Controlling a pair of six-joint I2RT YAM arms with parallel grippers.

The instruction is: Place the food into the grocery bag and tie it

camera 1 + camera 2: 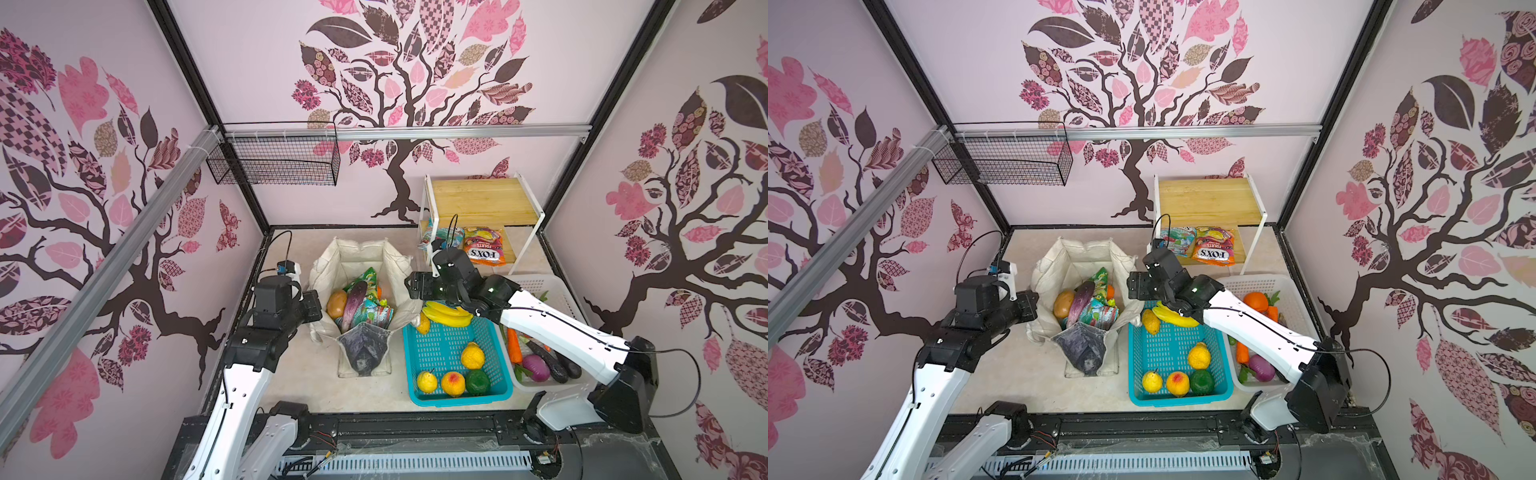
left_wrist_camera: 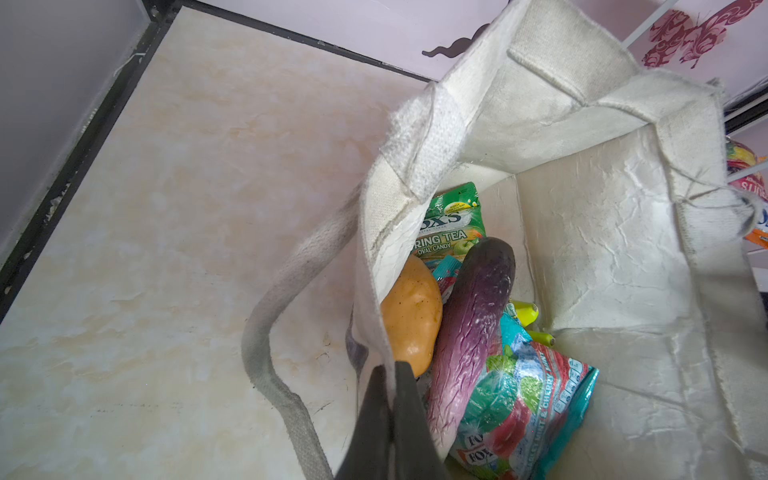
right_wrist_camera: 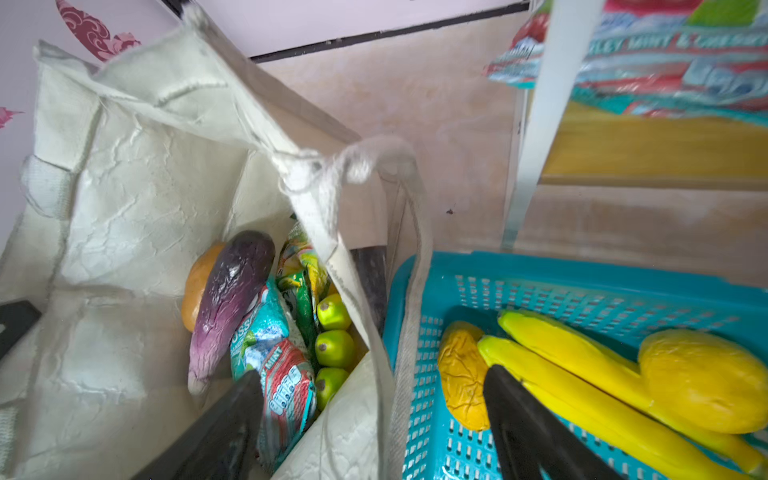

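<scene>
Grocery bag (image 1: 358,258) is pinched at its rim by left fingers (image 2: 376,419); right fingers (image 3: 525,424) straddle the opposite wall, spread wide.

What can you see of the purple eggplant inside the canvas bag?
The purple eggplant is a glossy toy with wrinkled, streaked skin, dark violet at one rounded end and fading to pale pinkish purple at the other. It lies slanted inside the open canvas bag, on top of the pile, alongside the orange-brown round fruit and resting on the teal FOX'S packet, its dark end near the green packet.
</scene>
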